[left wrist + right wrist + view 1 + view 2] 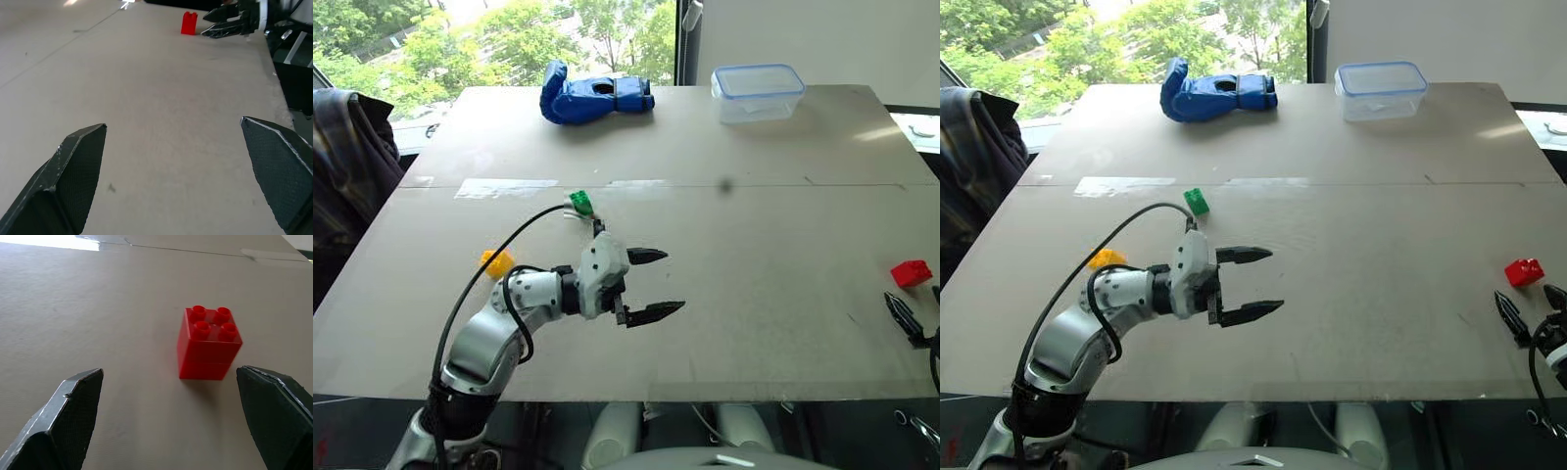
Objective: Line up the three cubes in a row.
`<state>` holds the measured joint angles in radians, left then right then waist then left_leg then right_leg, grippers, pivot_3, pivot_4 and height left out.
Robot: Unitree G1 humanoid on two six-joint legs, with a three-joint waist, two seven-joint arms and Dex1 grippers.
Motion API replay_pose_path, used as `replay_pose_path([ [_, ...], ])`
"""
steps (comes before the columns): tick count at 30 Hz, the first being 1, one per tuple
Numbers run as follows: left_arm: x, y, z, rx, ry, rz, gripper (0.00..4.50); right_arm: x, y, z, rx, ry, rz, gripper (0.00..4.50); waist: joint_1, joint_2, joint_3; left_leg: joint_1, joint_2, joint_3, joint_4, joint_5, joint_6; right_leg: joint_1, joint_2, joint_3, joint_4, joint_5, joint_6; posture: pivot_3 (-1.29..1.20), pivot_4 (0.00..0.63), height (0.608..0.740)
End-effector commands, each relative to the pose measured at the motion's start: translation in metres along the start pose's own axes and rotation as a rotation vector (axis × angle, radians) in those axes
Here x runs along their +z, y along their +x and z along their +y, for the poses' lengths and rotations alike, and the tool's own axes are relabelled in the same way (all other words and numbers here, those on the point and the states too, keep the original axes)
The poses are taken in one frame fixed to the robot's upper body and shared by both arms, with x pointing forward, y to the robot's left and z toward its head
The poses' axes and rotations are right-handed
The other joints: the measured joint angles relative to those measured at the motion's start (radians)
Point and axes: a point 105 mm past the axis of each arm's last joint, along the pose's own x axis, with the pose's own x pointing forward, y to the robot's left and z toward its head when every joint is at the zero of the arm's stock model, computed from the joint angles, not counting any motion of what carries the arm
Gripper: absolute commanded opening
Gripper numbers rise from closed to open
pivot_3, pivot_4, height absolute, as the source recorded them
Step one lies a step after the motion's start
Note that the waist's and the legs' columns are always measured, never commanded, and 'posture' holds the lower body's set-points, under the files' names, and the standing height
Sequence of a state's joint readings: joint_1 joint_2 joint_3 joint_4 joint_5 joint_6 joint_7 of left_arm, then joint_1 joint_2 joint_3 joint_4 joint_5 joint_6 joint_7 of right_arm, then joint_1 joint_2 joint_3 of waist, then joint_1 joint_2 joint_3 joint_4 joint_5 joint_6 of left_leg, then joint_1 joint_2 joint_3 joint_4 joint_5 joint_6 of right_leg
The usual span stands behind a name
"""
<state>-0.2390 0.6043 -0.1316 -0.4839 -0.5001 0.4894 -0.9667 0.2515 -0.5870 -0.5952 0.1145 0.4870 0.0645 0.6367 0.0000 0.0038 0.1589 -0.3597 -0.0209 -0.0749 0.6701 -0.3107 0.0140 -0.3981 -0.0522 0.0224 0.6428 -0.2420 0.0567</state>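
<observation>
The green cube (579, 203) sits left of the table's middle, and the yellow cube (496, 262) lies nearer me, partly behind my left forearm. Far to the right, by the table's edge, stands the red cube (911, 273), upright with its studs on top (209, 343). My left gripper (671, 283) hovers open over bare table, pointing right, with nothing between its fingers. My right gripper (1533, 311) is open just short of the red cube, which lies ahead between the lines of its fingers (68, 421). In the left wrist view the red cube (189, 23) and the right gripper (230, 22) appear far off.
A blue glove (592, 96) and a clear lidded box (757, 91) rest at the table's far side. A strip of clear tape (506, 186) lies on the seam beside the green cube. Dark plaid cloth (342, 166) hangs off the left side.
</observation>
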Motion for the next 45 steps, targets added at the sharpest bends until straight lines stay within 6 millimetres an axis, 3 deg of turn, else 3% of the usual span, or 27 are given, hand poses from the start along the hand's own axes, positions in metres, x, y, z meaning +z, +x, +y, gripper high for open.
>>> replay_pose_path([
  [1,0.025,0.008,-0.013,-0.103,0.028,-0.051,4.48,0.012,0.005,-0.023,-0.083,0.015,-0.038,4.5,-0.01,0.0,0.0,0.0,0.0,0.0,0.0,0.0,0.0,0.0,0.0,0.0,0.0,0.0,0.0,0.0,0.15,0.74],
  [7,0.04,0.016,-0.009,-0.129,0.06,-0.068,4.48,0.017,0.027,-0.024,-0.037,0.059,-0.077,4.5,-0.015,0.0,0.0,0.0,-0.001,0.001,0.0,0.0,0.0,0.0,0.001,0.001,0.0,0.0,0.0,0.0,0.15,0.74],
  [17,0.034,0.024,-0.002,-0.124,0.088,-0.065,4.48,0.019,0.04,-0.033,0.013,0.088,-0.09,4.5,-0.014,0.0,0.0,0.0,-0.001,0.0,0.0,0.0,0.0,0.0,0.001,0.002,0.0,0.0,0.0,0.0,0.15,0.74],
  [24,0.034,0.027,-0.002,-0.118,0.105,-0.071,4.5,0.016,0.042,-0.029,0.05,0.109,-0.093,1.29,-0.014,0.0,0.0,0.0,-0.001,0.001,0.0,0.0,0.0,0.0,0.002,0.002,0.0,0.0,0.0,0.0,0.15,0.74],
  [29,0.036,0.026,-0.002,-0.124,0.116,-0.073,4.5,0.022,0.046,-0.017,0.086,0.104,-0.105,1.3,-0.014,0.0,0.0,0.0,-0.001,0.0,0.0,0.001,-0.001,0.0,0.001,0.002,0.0,0.0,0.0,0.0,0.15,0.74],
  [33,0.037,0.022,0.0,-0.123,0.125,-0.067,4.5,0.032,0.054,0.012,0.133,0.077,-0.129,1.3,-0.016,0.0,0.0,0.0,0.0,0.0,0.0,0.001,-0.001,0.0,0.002,0.002,0.001,0.0,0.0,0.0,0.15,0.74],
  [40,0.025,0.009,0.005,-0.096,0.115,-0.02,4.5,0.048,0.074,0.137,0.268,0.032,-0.145,1.3,-0.014,0.001,0.0,-0.002,0.0,0.0,0.0,0.004,-0.006,-0.005,0.002,0.003,0.006,0.0,0.0,0.0,0.15,0.74],
  [45,0.004,-0.013,0.019,-0.043,0.124,0.074,4.5,0.044,0.082,0.19,0.194,0.018,-0.098,1.3,-0.012,0.001,0.001,-0.002,0.0,-0.001,0.0,0.005,-0.008,-0.008,0.002,0.003,0.009,0.0,0.0,0.0,0.15,0.74],
])
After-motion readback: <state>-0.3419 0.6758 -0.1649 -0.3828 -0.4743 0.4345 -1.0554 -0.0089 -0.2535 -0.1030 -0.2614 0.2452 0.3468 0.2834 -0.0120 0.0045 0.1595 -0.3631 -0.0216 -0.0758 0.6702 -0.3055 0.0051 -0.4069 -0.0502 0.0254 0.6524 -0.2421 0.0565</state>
